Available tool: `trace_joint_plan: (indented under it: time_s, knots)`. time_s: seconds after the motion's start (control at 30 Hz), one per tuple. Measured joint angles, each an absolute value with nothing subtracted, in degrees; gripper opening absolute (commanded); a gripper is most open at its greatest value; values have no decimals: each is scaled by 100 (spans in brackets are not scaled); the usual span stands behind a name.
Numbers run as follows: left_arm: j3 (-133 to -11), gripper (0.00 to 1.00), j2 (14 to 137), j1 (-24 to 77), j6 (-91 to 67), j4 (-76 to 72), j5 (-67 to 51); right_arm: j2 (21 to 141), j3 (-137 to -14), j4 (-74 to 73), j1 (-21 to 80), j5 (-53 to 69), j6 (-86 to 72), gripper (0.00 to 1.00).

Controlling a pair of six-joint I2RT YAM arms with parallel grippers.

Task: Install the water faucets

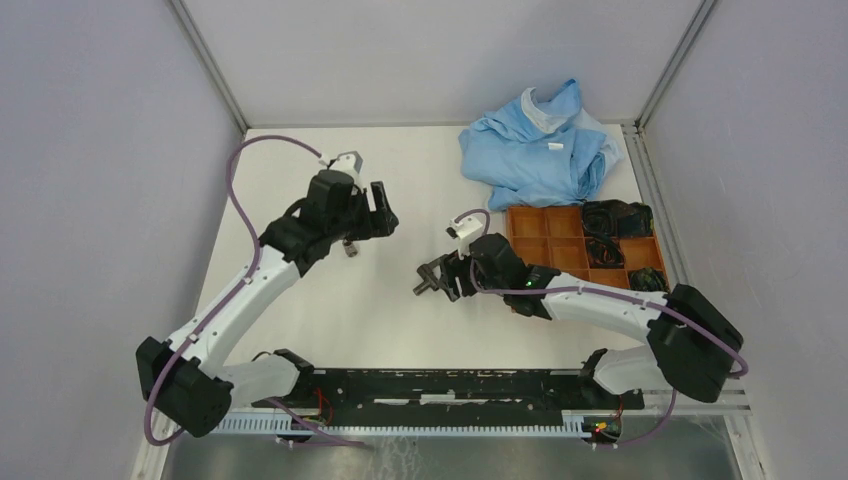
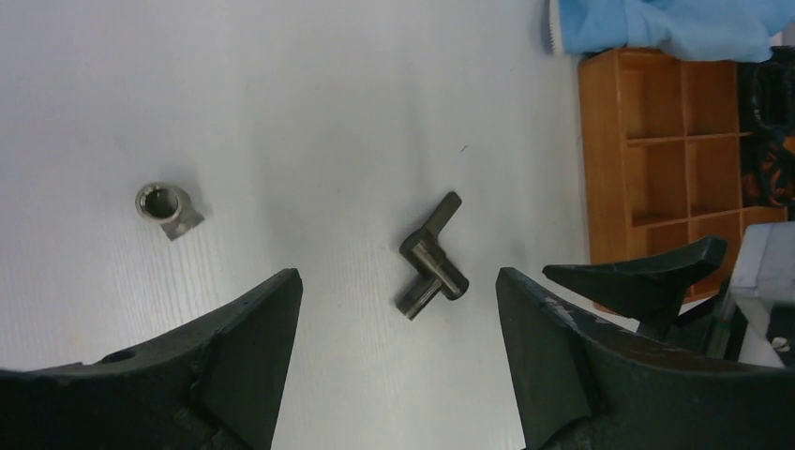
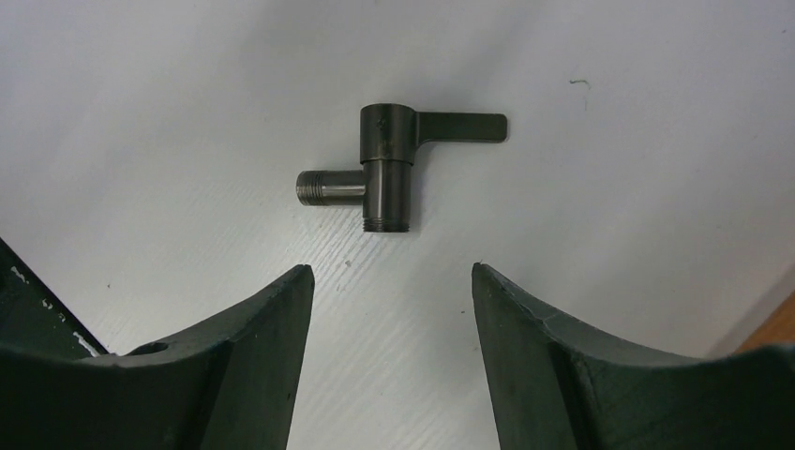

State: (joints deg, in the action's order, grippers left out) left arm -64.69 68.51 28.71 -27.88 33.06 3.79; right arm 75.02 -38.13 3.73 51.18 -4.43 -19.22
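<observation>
The T-shaped faucet fitting (image 3: 389, 169) lies flat on the white table, its lever pointing right and its threaded stub left in the right wrist view. My right gripper (image 3: 389, 272) is open and empty just short of it, apart from it. In the top view the fitting (image 1: 420, 287) lies at the tips of the right gripper (image 1: 443, 275). The stubby fitting (image 2: 167, 203) stands on the table with its open bore facing up, near my left gripper (image 1: 388, 212). The left gripper (image 2: 396, 277) is open and empty, above the table, with the T fitting (image 2: 431, 258) ahead of it.
An orange compartment tray (image 1: 560, 245) sits right of centre, with dark cable bundles (image 1: 615, 218) in its right cells. A crumpled blue cloth (image 1: 540, 145) lies behind it. The tray (image 2: 656, 159) also shows in the left wrist view. Grey walls enclose the table.
</observation>
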Motion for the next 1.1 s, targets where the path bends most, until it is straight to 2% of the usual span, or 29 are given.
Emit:
trace_joint_plan:
  time_s: [0.23, 0.43, 0.7, 0.93, 1.0, 1.1]
  knots:
    - [-5188, 84, 6337, 2891, -3339, 3142, 593, 8418, -4265, 207, 5137, -357, -2351, 67]
    - [-4335, 86, 5144, 2891, -3785, 2808, 552, 9389, -5234, -276, 5162, -548, -3129, 66]
    - [-3962, 86, 4536, 2891, -4263, 2650, 637, 10197, -6163, -1033, 5242, -1096, -3743, 60]
    - [-3903, 86, 4333, 2891, -4421, 2639, 694, 10645, -6512, -1431, 5328, -1380, -4001, 53]
    - [-3861, 87, 4364, 2891, -4447, 2639, 687, 10739, -6619, -1492, 5369, -1435, -4045, 49]
    - [-3839, 90, 4442, 2888, -4451, 2639, 644, 10862, -6737, -1546, 5413, -1549, -4075, 32]
